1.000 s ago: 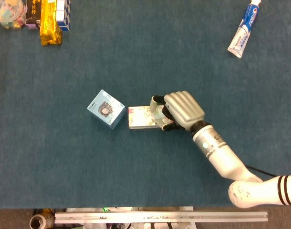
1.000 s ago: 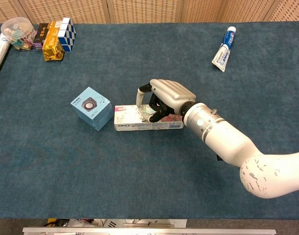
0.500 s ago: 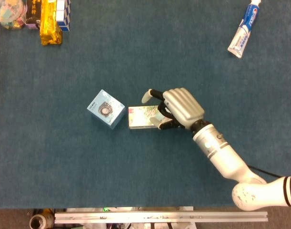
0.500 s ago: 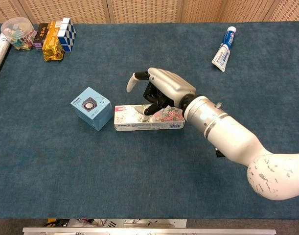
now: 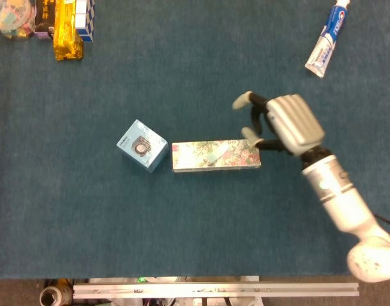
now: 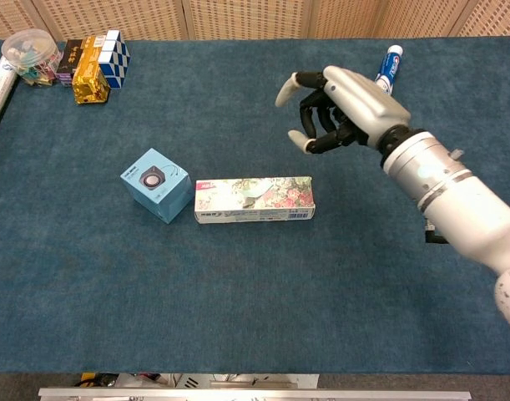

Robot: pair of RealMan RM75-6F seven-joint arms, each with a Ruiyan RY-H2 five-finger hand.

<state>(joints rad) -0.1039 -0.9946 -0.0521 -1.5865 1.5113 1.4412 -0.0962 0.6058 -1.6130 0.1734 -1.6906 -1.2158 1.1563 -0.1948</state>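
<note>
I have my right hand [image 6: 342, 109] raised above the dark teal carpeted tabletop [image 6: 238, 317], fingers spread and loosely curled around nothing, so it is released and holds no object; in the head view [image 5: 281, 124] it hangs just off the right end of the long flat cardboard box with a floral print [image 5: 215, 157], clear of it and not touching. That floral box [image 6: 255, 200] lies flat on its broad face near the middle of the tabletop, long side running parallel to the near edge, which I judge to be a stable resting pose that needs no support. Its left end sits just beside, perhaps touching, a small light blue cube-shaped box with a round dark emblem on top [image 6: 157, 185]; that cube is turned at an angle, one corner pointing toward the near edge, so the two do not line up squarely. My left hand shows in neither view. Well apart, near the far right corner, a white, red and blue toothpaste tube [image 5: 327, 39] lies flat, partly hidden behind my hand in the chest view. At the far left corner a cluster is pushed out of the way: a shiny gold foil packet [image 6: 89, 71], a blue and white chequered cube [image 6: 115, 58], and a clear round plastic tub of small colourful items [image 6: 29, 52].
</note>
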